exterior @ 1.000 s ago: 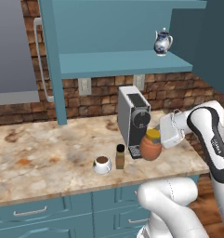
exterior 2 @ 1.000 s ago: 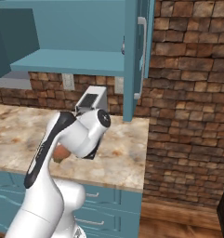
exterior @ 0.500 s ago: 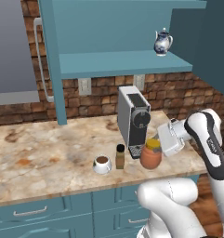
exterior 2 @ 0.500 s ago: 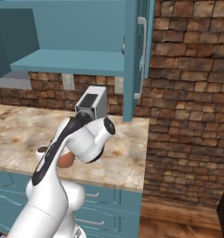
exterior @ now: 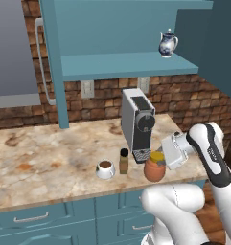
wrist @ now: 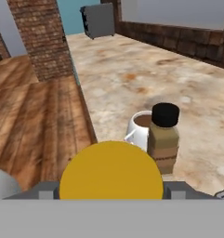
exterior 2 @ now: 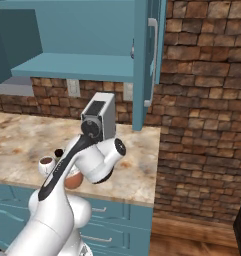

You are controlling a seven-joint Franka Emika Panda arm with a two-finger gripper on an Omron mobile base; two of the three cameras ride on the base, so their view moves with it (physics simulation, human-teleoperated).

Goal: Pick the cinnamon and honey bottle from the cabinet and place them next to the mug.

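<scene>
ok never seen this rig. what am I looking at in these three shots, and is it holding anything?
It is a rendered kitchen with a white robot arm on a driving base. Two pictures come from cameras on the base, behind the arm to its left and right. The third looks along the tool from the hand itself. On the marble counter stand a coffee machine, the mug of dark liquid, and the cinnamon beside it. The tool is closed around the honey bottle, which is held in the air right of the cinnamon. A teapot sits on the cabinet shelf.
</scene>
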